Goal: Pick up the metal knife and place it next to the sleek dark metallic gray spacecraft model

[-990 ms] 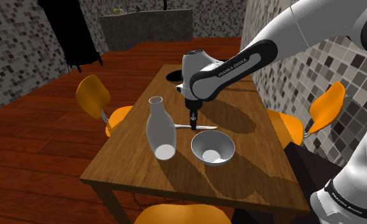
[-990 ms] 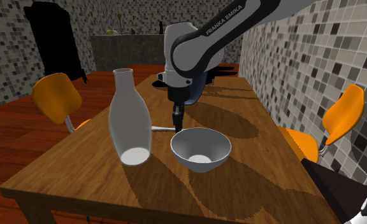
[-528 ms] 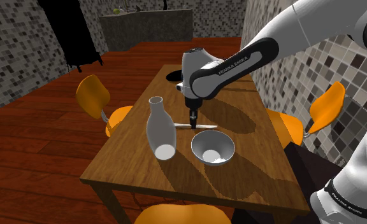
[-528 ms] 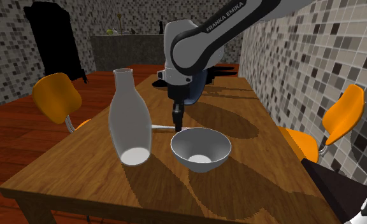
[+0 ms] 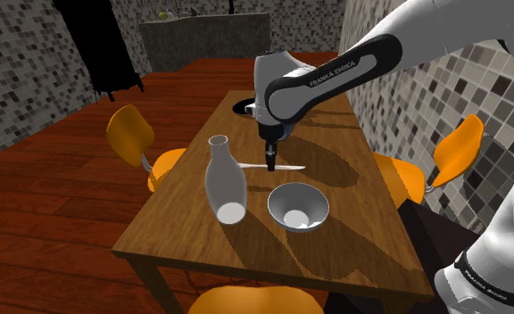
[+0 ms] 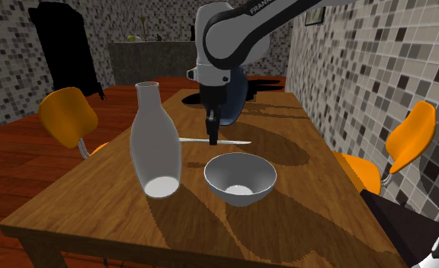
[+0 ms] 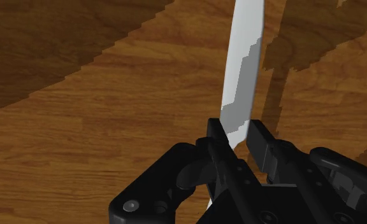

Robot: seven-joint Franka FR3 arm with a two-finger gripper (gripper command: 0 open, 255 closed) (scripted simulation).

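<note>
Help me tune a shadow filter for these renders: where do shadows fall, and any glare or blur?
Shoulder view: broad arm shadows cross the table beside the knife. Second exterior view: stair-stepped shadow edges lie before the bowl and bottle. Wrist view: a jagged grey shadow covers part of the knife near the gripper; no glare or blur.

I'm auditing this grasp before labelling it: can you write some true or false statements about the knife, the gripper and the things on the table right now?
The gripper is shut on the knife. True.
The bowl lies upside down. False: it stands open side up on the table.
The bottle stands upright beside the bowl. True.
The chairs are blue. False: they are orange.
The knife rests inside the bowl. False: the gripper holds it, apart from the bowl.
</note>
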